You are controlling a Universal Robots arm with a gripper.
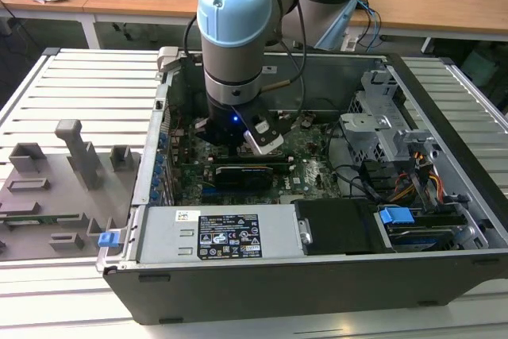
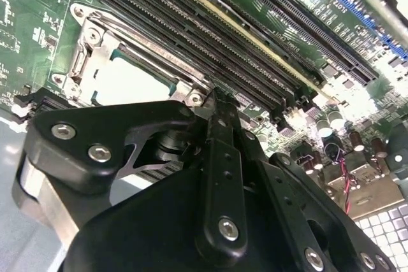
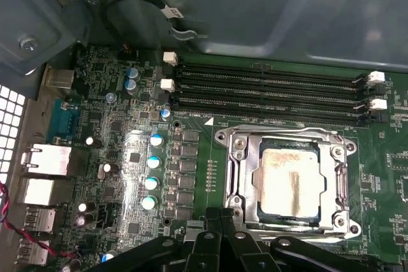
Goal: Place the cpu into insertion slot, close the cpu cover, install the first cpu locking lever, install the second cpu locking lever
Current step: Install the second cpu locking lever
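End effector (image 2: 217, 103): black, fingers pressed together, grasping nothing, tip just beside socket edge. Cpu (image 3: 290, 179): seated in slot. Cpu cover (image 3: 331, 176): lowered, framing chip.

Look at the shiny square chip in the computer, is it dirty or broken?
Dirty, maybe. The cpu sits square in its socket with the cpu cover down around it, but its metal top has patchy tan smears. Nothing looks cracked or crooked.

Green motherboard (image 3: 127, 176) seen from above. Cpu (image 3: 288, 179) sits in its socket with the cpu cover (image 3: 239, 164) closed flat around it. Four memory slots (image 3: 268, 90) run alongside, near the socket. Black gripper (image 3: 223, 246) parts sit just beside the socket's edge. Silver ports (image 3: 38, 176) on the board's edge.
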